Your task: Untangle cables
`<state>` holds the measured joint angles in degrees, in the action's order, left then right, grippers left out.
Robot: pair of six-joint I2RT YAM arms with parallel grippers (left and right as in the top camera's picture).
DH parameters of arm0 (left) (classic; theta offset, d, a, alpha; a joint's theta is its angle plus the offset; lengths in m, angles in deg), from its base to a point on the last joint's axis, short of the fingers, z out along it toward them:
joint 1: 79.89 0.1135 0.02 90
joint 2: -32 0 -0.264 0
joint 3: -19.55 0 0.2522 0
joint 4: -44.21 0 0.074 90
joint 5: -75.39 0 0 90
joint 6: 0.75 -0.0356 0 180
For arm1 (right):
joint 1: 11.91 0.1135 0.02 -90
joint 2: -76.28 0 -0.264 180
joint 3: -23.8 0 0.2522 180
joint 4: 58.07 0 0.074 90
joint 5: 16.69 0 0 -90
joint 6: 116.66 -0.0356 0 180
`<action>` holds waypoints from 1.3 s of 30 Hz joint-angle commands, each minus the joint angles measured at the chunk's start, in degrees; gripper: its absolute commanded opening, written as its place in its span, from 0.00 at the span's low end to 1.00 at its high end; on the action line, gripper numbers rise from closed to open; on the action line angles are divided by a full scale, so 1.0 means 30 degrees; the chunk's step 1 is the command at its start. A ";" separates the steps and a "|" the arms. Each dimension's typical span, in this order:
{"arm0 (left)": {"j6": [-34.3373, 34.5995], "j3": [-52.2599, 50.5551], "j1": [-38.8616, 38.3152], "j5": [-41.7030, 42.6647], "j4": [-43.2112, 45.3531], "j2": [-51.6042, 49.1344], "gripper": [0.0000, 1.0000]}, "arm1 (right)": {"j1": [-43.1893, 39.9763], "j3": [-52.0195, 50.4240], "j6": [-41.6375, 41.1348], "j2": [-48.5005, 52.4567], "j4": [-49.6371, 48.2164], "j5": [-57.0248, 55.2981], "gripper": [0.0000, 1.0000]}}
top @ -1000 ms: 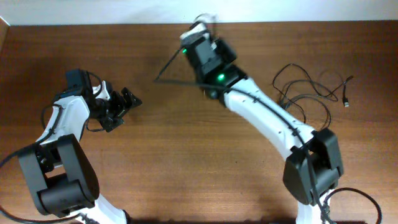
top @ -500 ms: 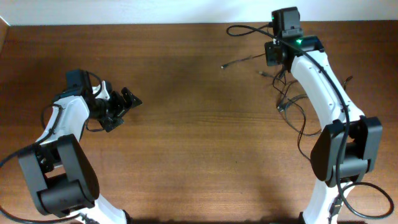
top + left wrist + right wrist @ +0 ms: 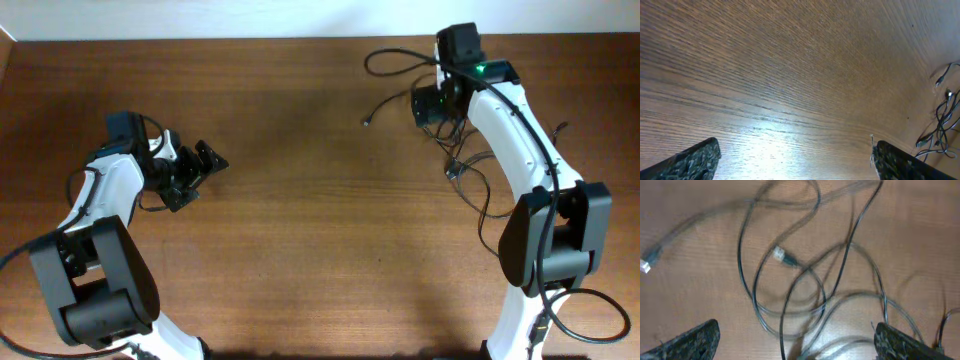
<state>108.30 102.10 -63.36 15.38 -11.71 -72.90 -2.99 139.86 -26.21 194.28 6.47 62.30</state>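
Note:
Thin black cables [image 3: 455,166] lie in a loose tangle at the table's far right, under my right arm. One cable end [image 3: 369,121] reaches left toward the middle and a loop [image 3: 384,52] of my right arm's own lead curls near the back edge. My right gripper [image 3: 428,106] hovers open above the tangle. Its wrist view shows blurred loops [image 3: 816,287], a small plug [image 3: 782,255] and a second plug [image 3: 649,263], with nothing between the fingers [image 3: 690,341] of the right gripper [image 3: 796,339]. My left gripper [image 3: 210,162] stands open and empty at the left, far from the cables [image 3: 942,119].
The wooden table [image 3: 300,230] fills the view, with a white wall along its back edge. The left gripper [image 3: 796,160] looks over bare wood. The arms' own thicker black leads hang by each base.
My right arm swung from the table's back middle to the far right, carrying a cable. Its gripper has opened and the cable now lies loose. The left arm has not moved.

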 commanded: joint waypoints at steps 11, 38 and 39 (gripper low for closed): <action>-0.2273 0.0219 -0.0146 -0.0146 -0.0248 0.0189 0.99 | 0.0000 -0.0160 -0.0029 0.0211 0.0284 0.0095 0.99; -0.5865 0.0204 -0.2958 -0.1166 -0.2681 0.0532 0.99 | 0.0000 -0.0160 -0.0029 0.0211 0.0284 0.0095 0.99; -0.5865 0.0204 -0.2987 -0.1166 -0.2681 0.0947 0.99 | 0.0000 -0.0160 -0.0029 0.0211 0.0284 0.0095 0.98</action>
<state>91.82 102.19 -72.47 12.32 -19.68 -72.90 -2.99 139.64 -26.21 194.39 7.35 62.30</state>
